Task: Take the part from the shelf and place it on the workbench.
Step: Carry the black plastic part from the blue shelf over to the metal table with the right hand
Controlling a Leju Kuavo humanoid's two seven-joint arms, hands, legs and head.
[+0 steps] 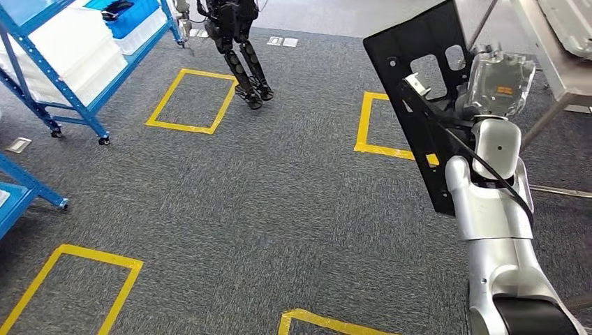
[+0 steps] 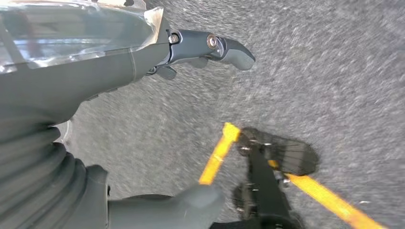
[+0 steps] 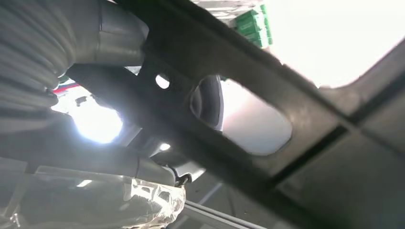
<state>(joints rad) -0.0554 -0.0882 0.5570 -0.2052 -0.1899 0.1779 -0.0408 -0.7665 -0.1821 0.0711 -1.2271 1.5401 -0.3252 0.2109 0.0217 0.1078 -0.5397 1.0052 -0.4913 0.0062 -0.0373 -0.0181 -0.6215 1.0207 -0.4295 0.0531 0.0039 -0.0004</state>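
Note:
The part (image 1: 391, 77) is a flat black panel with several cut-outs, held upright and tilted at the right of the head view. My right hand (image 1: 497, 85), wrapped in clear plastic, grips its right edge at the end of the raised silver arm. The right wrist view has the panel (image 3: 305, 143) close up, running across my right hand (image 3: 95, 148), whose fingers it partly hides. The metal workbench (image 1: 551, 56) stands at the far right, just beyond the panel. My left hand (image 2: 119, 90) hangs over the carpet, its fingers (image 2: 229, 47) apart with nothing in them.
A blue shelf on wheels (image 1: 84, 112) with white boxes and a blue bin (image 1: 126, 17) stands far left; another blue rack (image 1: 21, 188) juts in at the left edge. Another robot's dark legs (image 1: 244, 63) stand ahead. Yellow tape squares (image 1: 192, 101) mark the grey carpet.

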